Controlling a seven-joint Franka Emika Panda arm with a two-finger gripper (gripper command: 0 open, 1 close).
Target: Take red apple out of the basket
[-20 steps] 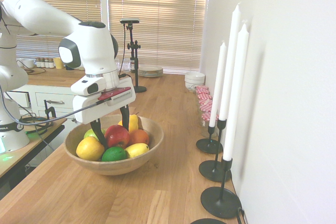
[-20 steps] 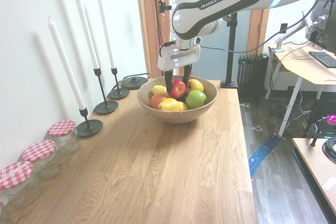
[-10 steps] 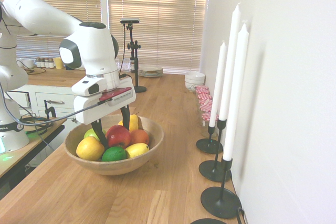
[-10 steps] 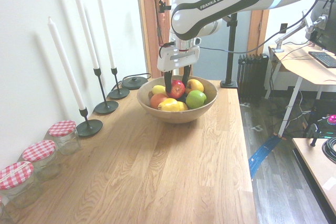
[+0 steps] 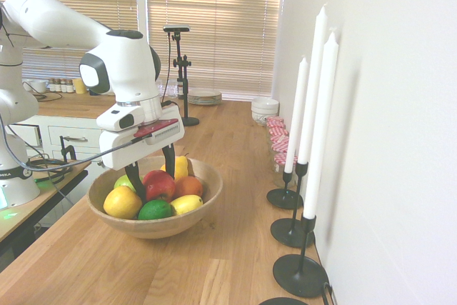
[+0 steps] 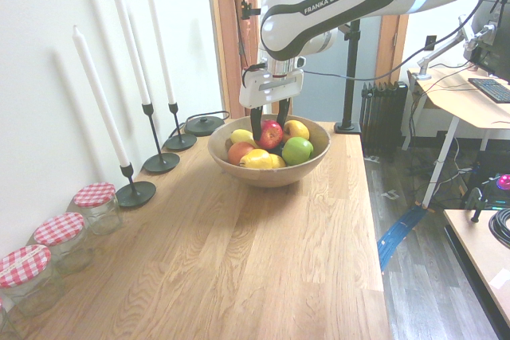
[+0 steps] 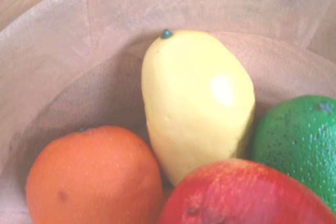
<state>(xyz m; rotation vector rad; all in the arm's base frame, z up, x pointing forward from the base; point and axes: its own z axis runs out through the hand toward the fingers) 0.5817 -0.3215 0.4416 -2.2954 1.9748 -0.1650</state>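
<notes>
Red apple (image 5: 159, 184) held among fruit in the basket (image 5: 203, 205), left of centre.
Gripper (image 5: 151, 174) was pointed down; its jaws were closed against the apple's sides; an orange fruit (image 5: 189, 186) lay just beside.

Bright daylight comes in through the window blinds (image 5: 214, 26). The room looks pale and washed out. The wrist view is soft and blurry.

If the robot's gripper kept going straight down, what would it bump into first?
The gripper points straight down with a finger on either side of the red apple, so it would likely press into that apple first, or into the fruit packed beside it in the basket.
</notes>
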